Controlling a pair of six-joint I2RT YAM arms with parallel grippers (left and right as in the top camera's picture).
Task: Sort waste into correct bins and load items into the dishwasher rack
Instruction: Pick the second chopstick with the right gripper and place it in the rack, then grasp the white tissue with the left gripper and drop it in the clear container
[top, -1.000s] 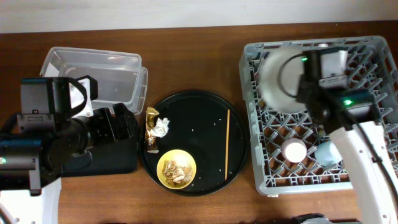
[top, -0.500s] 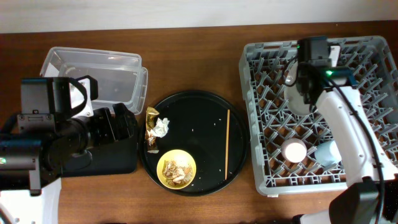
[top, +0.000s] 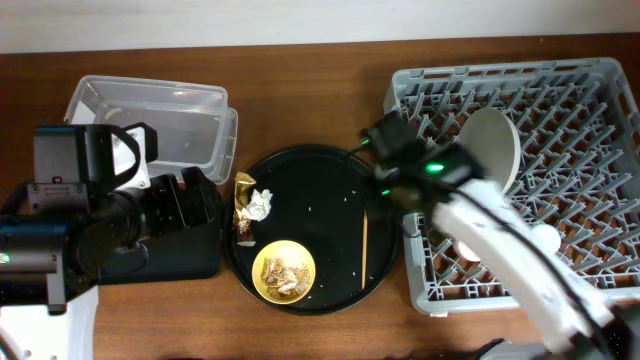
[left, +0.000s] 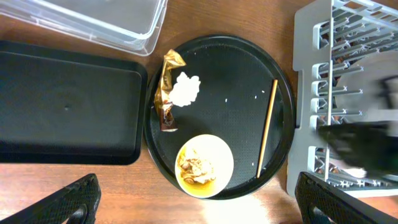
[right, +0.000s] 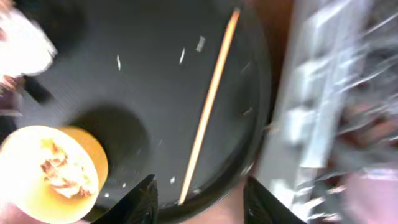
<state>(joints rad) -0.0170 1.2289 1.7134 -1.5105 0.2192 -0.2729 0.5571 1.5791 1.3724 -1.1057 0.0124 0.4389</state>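
Right gripper (right: 199, 202): spread, nothing between the fingers. Hovering over the right side of the round black tray (top: 320, 170), straight above the lone chopstick (right: 208, 106) lying lengthwise there. Swung here within the last second from the back left of the dishwasher rack (top: 600, 100) (arm and wrist view both smeared, so probably mid-motion).

Change of note: plate (top: 492, 145) carried above the rack a second ago, now let go and standing on edge among the pegs towards the rack's back, leaning slightly, well apart from the gripper. Counted as loaded.

Judged next target: the chopstick, given the position above it. Thin and flat on the tray, so a low, well-centred pinch needed; slip likely otherwise.

Left gripper (left: 196, 199): spread wide, empty, parked at table left over the shallow black tray (left: 68, 106). No change there in the last second.

Remaining on the round tray: yellow bowl (left: 222, 155) near the front edge, food scraps (left: 194, 168) inside; crumpled tissue (top: 260, 204) touching the gold-brown wrapper (top: 243, 210) at the left rim. Clear tub (top: 100, 95) at back left, no waste seen in it. Waste sorting apparently not begun; bowl not ready for the rack until emptied.
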